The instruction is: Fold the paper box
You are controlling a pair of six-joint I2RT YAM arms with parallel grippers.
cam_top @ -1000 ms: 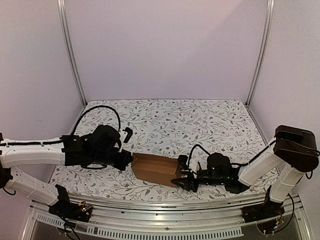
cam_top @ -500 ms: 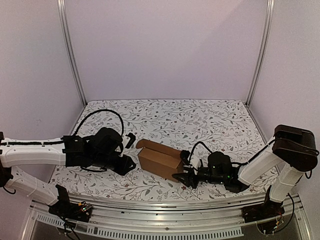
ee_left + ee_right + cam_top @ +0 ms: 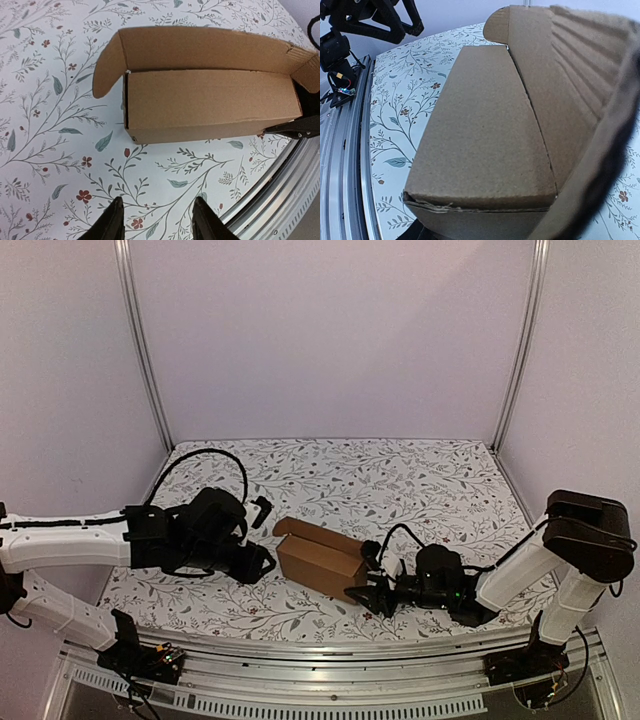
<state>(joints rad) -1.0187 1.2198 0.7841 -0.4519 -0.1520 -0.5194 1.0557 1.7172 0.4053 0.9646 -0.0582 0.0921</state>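
The paper box (image 3: 320,562) sat close to the near edge of the desk (image 3: 400,480), roughly midway between the left and right edges and turned a bit off square. The body was already formed into a carton. The long lid flap (image 3: 200,47) stood open on the far side, and the rounded tab (image 3: 107,67) at the left end stuck out unfolded.

My read is that the step was closing that left end. I'd pin the right end so the box can't skid. Then I'd nudge the rounded tab inward first with one finger and bring the lid over only after that. Pushing low on the tab, near its crease, should bend it rather than shove the whole carton sideways.

The left end effector (image 3: 159,222) was spread wide and held nothing. It was near the box's left end but clear of it, with bare desk between the fingertips. The right end effector (image 3: 368,590) was right up against the box's right end and touching it. I couldn't tell from any view if it had actually clamped down on the cardboard or was just bracing it.
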